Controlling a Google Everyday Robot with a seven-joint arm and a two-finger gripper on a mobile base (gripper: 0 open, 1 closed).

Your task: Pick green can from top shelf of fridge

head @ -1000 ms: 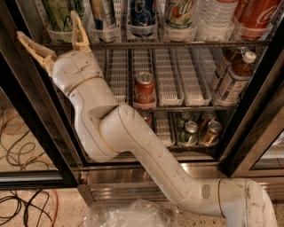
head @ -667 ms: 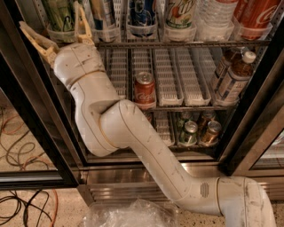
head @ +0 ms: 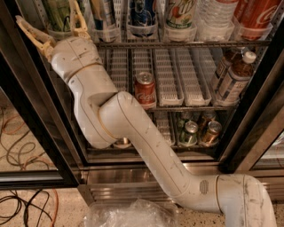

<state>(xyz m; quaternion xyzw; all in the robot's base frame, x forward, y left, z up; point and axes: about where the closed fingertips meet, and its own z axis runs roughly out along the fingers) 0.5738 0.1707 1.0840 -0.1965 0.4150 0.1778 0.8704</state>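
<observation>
The green can [head: 59, 12] stands in the leftmost lane of the top shelf [head: 186, 43] of the fridge [head: 133, 176]; only its olive lower body shows, and its top is cut off by the picture's edge. My gripper [head: 54, 25] is at the top left, at the shelf front, and open. One tan finger [head: 30, 32] reaches left of the can and the other [head: 79, 20] lies along its right side. The can's base sits between them, and I cannot tell whether either finger touches it. The white arm sweeps down to the lower right.
Right of the green can stand a blue-and-white can [head: 103, 13], a blue can [head: 143, 11], a white-and-green can [head: 181, 11], a water bottle [head: 213, 15] and a red cola can [head: 255, 13]. A red can [head: 145, 88] and bottles [head: 234, 76] are on the middle rack. Cables [head: 17, 133] lie on the floor.
The gripper has moved up and a little left, so its open fingers now straddle the green can's base. The cans have not moved.
</observation>
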